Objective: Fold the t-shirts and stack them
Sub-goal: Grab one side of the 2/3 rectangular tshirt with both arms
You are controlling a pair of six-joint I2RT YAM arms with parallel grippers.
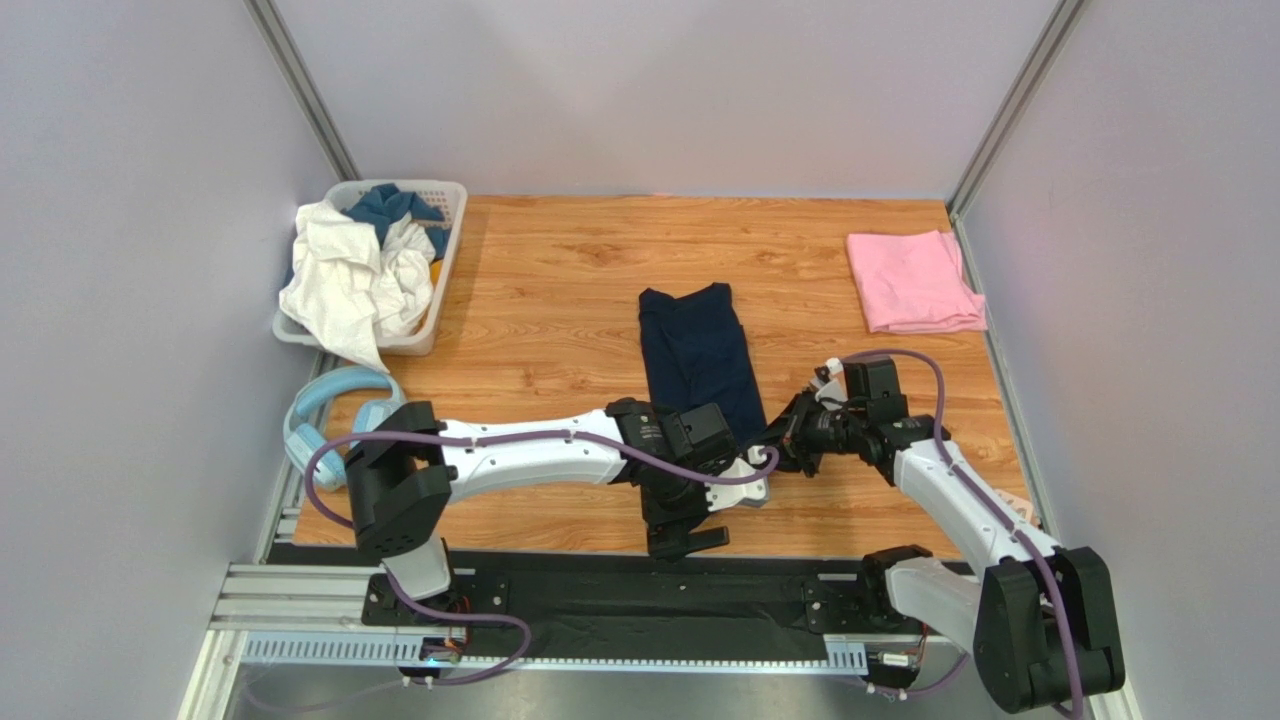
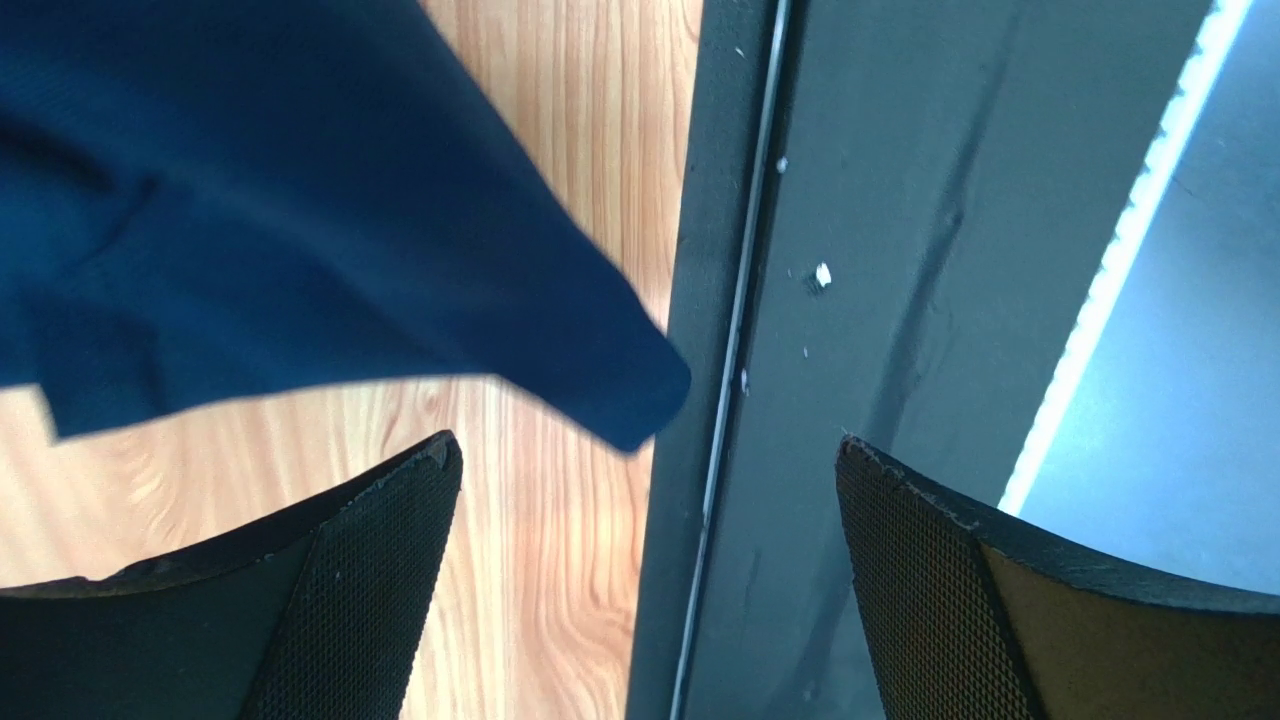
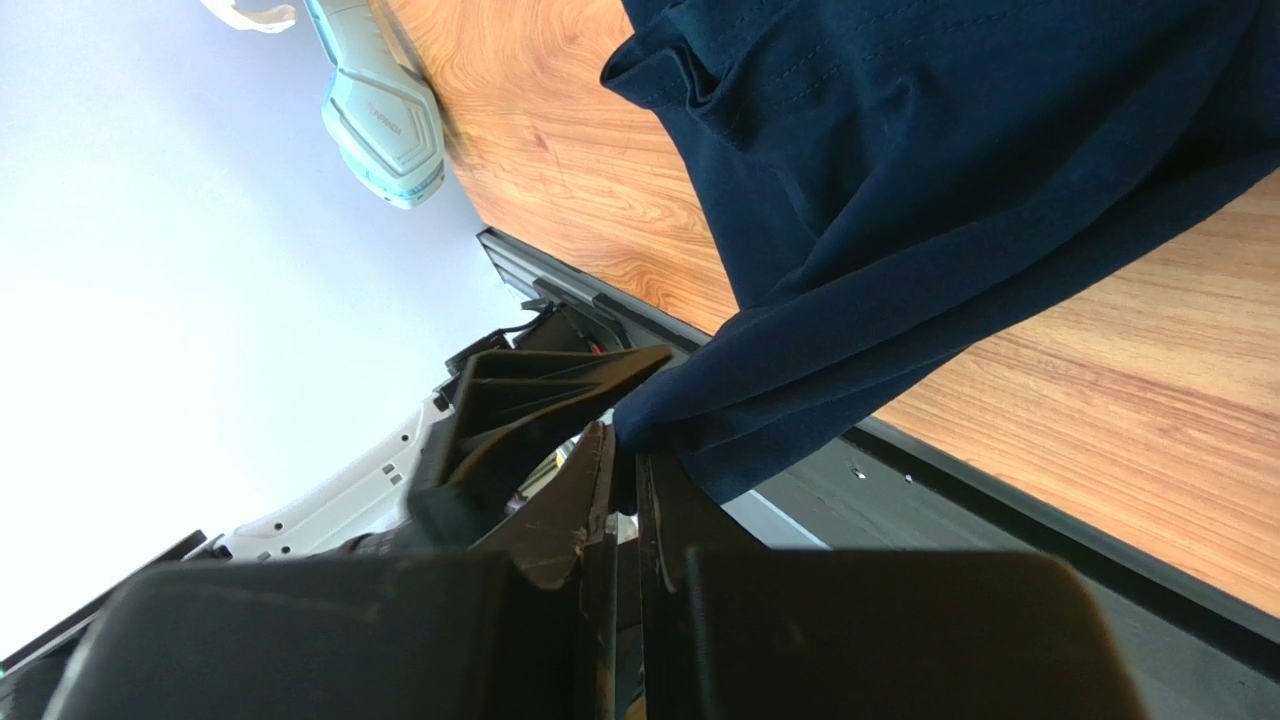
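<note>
Bench (image 1: 571, 285) from top view: navy t-shirt (image 1: 694, 357) folded into a long strip mid-frame, its near end drawn toward lower centre. Pink t-shirt (image 1: 912, 281) folded flat upper right, well apart. Right gripper (image 1: 778, 446) clenched on the navy shirt's near edge. Left gripper (image 1: 688, 533) just beside it, released.

Left wrist view: fingers (image 2: 361, 585) spread wide, navy corner upper left, tip over black rail (image 2: 902, 225).

Right wrist view: jaws pinched on navy fold, lower centre. Light-blue headphones (image 3: 383, 105) upper left.

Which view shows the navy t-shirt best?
Top external: the navy t-shirt shows as a folded strip on the table, near end hidden. Left wrist shows only one loose corner; right wrist shows bunched cloth pinched in the shut right gripper.
</note>
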